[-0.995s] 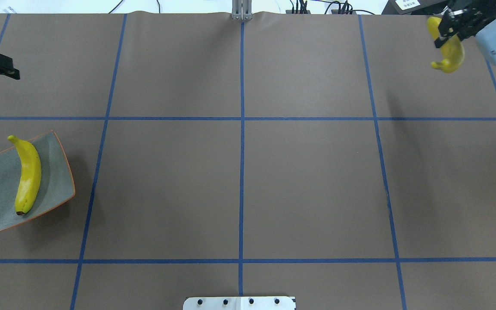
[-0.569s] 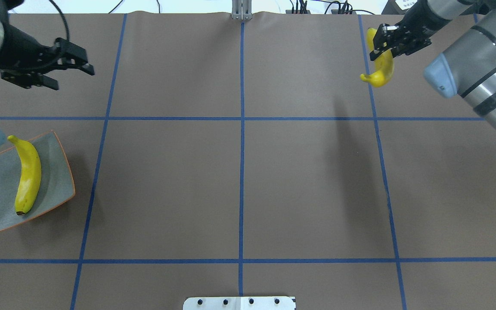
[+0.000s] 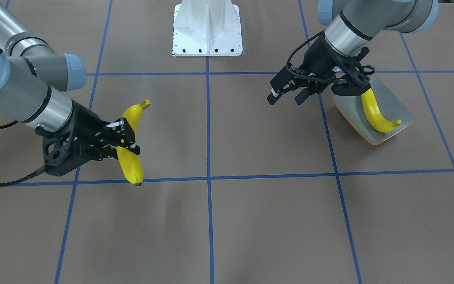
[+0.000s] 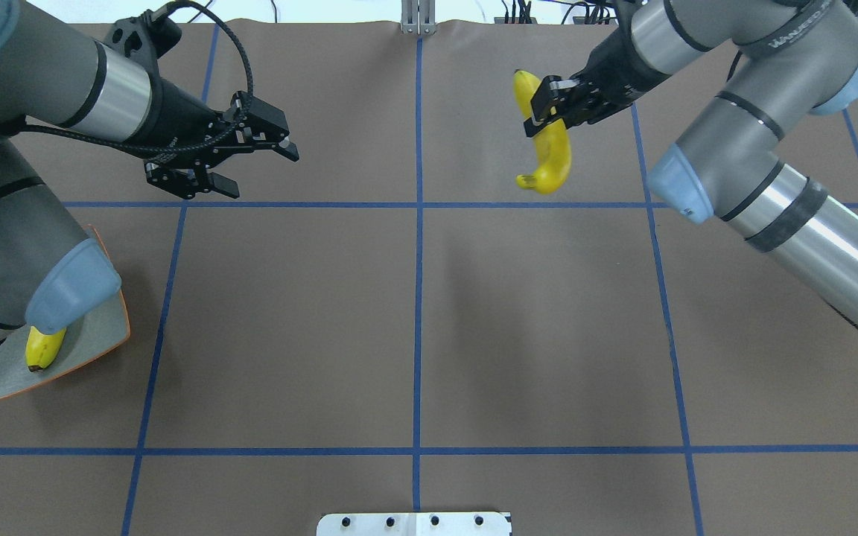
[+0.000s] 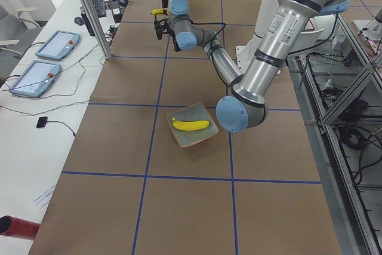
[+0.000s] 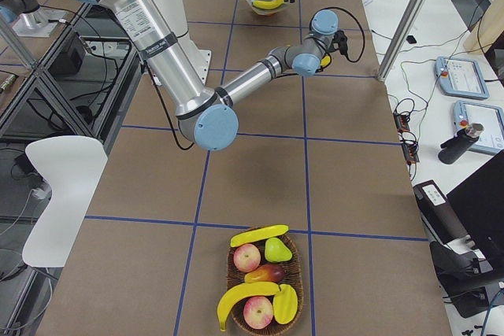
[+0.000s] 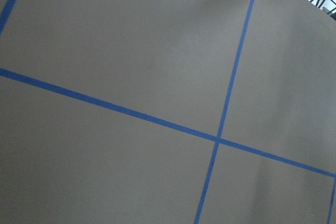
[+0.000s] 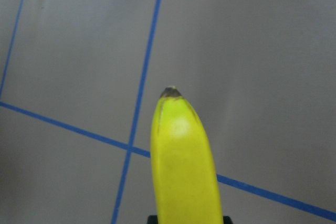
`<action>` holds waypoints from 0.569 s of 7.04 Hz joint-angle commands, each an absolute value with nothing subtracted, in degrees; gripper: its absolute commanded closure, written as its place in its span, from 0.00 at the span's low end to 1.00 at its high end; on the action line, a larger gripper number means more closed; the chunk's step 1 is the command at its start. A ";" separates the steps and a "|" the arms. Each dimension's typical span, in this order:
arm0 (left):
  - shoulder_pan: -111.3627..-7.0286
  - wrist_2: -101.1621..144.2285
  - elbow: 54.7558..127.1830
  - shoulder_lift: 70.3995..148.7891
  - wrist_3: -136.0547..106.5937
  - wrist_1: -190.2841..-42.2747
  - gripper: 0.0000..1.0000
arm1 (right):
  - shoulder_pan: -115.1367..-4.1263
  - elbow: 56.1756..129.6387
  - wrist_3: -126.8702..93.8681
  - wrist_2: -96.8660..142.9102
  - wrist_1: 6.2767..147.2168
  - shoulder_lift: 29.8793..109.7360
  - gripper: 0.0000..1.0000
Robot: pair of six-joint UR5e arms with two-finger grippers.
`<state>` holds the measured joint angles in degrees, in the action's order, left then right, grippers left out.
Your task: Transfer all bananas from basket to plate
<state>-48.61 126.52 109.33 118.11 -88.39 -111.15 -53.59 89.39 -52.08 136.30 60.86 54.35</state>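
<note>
My right gripper (image 4: 542,112) is shut on a yellow banana (image 4: 550,152) and holds it above the far middle of the table; the banana also shows in the front view (image 3: 131,159) and in the lower middle of the right wrist view (image 8: 184,171). My left gripper (image 4: 265,175) is open and empty, above the table at far left of centre. The grey-green plate (image 4: 94,339) sits at the left edge with one banana (image 4: 43,348) on it, mostly hidden by my left arm; the front view shows the plate (image 3: 398,104) and that banana (image 3: 374,114).
A wicker basket (image 6: 231,267) at the table's right end holds two more bananas (image 6: 258,234), apples, a pear and a mango. Blue tape lines grid the brown table. The robot's white base (image 3: 207,27) is at the near edge.
My right arm has carried the banana leftward toward the table's middle. My left arm has swung in from the left, its gripper still open, and now covers most of the plate.
</note>
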 commanded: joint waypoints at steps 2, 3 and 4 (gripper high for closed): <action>-44.48 126.39 109.42 122.43 -92.54 -112.67 0.00 | -43.00 94.92 -56.06 124.47 60.82 50.99 1.00; -43.52 126.39 109.25 122.34 -92.64 -114.76 0.00 | -42.72 94.92 -56.60 124.19 60.82 50.37 1.00; -42.64 126.39 109.07 122.34 -92.46 -116.00 0.00 | -42.71 94.92 -56.69 124.19 60.91 50.01 1.00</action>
